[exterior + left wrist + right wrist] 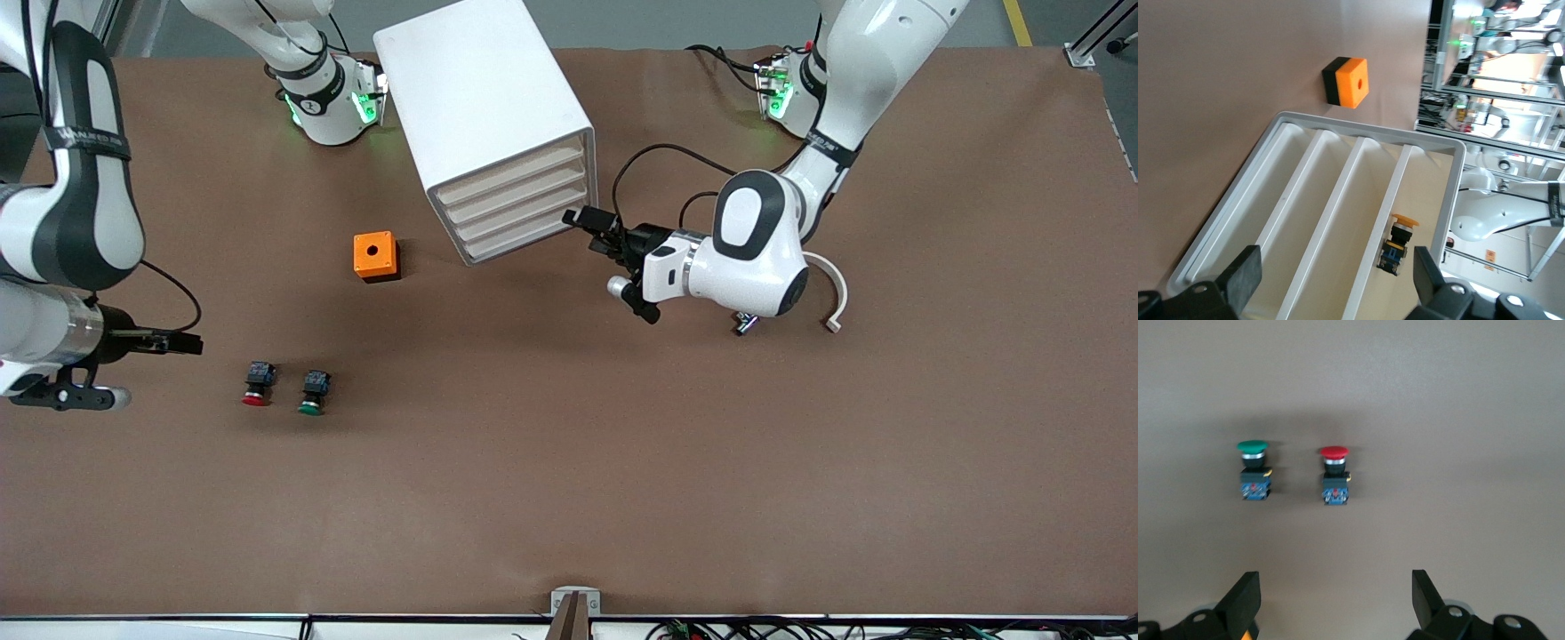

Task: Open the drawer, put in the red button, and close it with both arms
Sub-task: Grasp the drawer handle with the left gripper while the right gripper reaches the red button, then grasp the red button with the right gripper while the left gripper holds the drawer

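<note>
The white cabinet (pixel 484 98) stands near the arms' bases, its four drawer fronts level with one another. The uppermost drawer (pixel 511 176) (pixel 1425 200) holds a yellow-capped button (pixel 1397 241). My left gripper (pixel 589 220) (pixel 1331 287) is open just in front of the drawer fronts and holds nothing. The red button (pixel 257 384) (pixel 1335 475) lies on its side on the table toward the right arm's end. My right gripper (pixel 182 342) (pixel 1331 607) hangs open and empty above the table beside the red button.
A green-capped button (pixel 313 392) (pixel 1254 470) lies right beside the red one. An orange box (pixel 375 256) (pixel 1346 81) with a hole in its top sits next to the cabinet. A white curved piece (pixel 836 293) lies by the left arm.
</note>
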`<state>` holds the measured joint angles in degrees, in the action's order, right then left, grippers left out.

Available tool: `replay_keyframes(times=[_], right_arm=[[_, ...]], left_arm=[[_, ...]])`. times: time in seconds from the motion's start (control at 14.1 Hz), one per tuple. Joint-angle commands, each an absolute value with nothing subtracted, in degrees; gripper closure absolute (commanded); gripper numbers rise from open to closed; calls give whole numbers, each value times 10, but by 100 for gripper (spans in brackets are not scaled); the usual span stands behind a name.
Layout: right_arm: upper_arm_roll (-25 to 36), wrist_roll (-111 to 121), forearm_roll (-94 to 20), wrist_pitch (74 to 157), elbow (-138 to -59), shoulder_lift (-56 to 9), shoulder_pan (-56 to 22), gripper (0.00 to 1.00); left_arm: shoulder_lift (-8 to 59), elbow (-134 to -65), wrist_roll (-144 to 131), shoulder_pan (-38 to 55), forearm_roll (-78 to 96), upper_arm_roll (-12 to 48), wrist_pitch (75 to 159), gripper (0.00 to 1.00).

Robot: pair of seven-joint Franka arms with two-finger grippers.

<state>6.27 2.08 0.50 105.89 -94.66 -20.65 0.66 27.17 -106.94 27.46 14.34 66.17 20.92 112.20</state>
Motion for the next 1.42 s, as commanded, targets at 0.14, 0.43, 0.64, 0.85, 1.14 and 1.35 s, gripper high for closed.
replay_keyframes(times=[0.14, 0.43, 0.64, 0.85, 1.14, 1.35], right_arm=[[54, 21, 11, 1195, -1036, -219, 25, 0], [54, 18, 6, 1309, -1083, -253, 24, 0], [54, 12, 0, 1340, -1083, -289, 23, 0], [54, 4, -26, 1341, -1086, -302, 20, 0], [52, 3, -28, 1367, -1097, -316, 18, 0], [52, -9, -40, 1370, -1107, -321, 13, 0]], left_arm=[[303, -1095, 370, 178, 732, 212, 1162, 0], [347, -1107, 488, 206, 825, 213, 1164, 0], [351, -1106, 496, 223, 847, 213, 1165, 0], [349, -1106, 500, 235, 856, 214, 1165, 10], [360, -1106, 539, 247, 886, 213, 1177, 17], [372, -1107, 579, 250, 908, 214, 1177, 18]])
